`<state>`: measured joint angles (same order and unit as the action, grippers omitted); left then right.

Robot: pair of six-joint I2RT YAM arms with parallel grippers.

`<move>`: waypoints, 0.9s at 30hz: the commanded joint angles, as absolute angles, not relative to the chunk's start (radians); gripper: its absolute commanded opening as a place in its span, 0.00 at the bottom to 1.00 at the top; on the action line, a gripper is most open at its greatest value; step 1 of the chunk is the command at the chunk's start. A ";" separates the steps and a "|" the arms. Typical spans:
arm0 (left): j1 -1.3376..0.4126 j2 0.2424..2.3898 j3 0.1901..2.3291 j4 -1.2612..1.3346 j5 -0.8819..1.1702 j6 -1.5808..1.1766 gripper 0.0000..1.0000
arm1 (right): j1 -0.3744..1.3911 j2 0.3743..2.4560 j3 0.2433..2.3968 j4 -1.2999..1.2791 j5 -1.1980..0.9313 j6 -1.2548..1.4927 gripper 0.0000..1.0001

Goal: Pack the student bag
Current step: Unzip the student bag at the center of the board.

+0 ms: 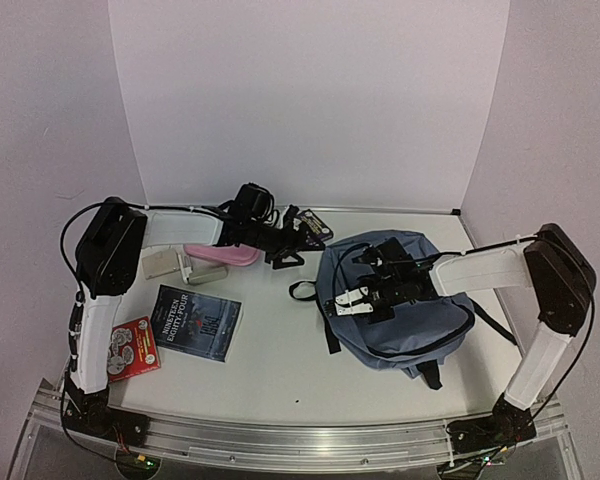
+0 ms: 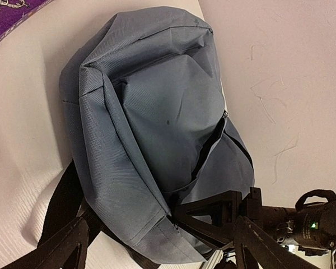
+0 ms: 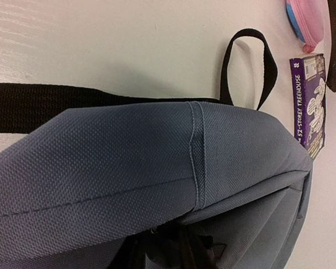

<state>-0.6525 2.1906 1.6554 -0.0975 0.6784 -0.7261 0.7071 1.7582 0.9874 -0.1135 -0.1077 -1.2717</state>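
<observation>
The student bag (image 1: 420,315) is a blue-grey backpack lying at the right of the table, with black straps trailing from it. In the left wrist view the bag (image 2: 157,112) takes up the middle of the frame, its dark curved zipper partly open. My left gripper (image 1: 292,243) hovers open to the bag's left with nothing between its fingers (image 2: 61,246). My right gripper (image 1: 352,297) is at the bag's left edge. Its dark finger (image 2: 210,216) meets the fabric's seam there. In the right wrist view the bag's fabric (image 3: 129,174) covers the jaws, so their gap does not show.
A pink pencil case (image 1: 223,255) and a purple book (image 1: 315,225) lie at the back. A dark paperback (image 1: 197,322), a red booklet (image 1: 133,348) and a pale small box (image 1: 170,265) lie at the left. White walls stand close behind and beside the table.
</observation>
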 commanded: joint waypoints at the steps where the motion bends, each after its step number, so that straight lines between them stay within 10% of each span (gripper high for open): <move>1: -0.648 2.218 1.693 -0.070 0.701 -0.743 0.90 | 0.703 1.774 1.017 -0.088 -0.076 -1.280 0.15; 8: -0.647 2.242 1.724 -0.116 0.677 -0.743 0.91 | 0.703 1.773 1.025 -0.060 -0.049 -1.265 0.04; 17: -0.647 2.255 1.734 -0.120 0.680 -0.749 0.91 | 0.704 1.796 1.023 -0.027 -0.006 -1.279 0.16; 27: -0.649 2.317 1.810 -0.186 0.665 -0.751 0.92 | 0.717 1.764 1.035 -0.023 -0.037 -1.217 0.00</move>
<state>-0.6525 2.2865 1.7459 -0.1393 0.6785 -0.7425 0.7083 1.7917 0.9945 -0.0428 -0.0237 -1.2660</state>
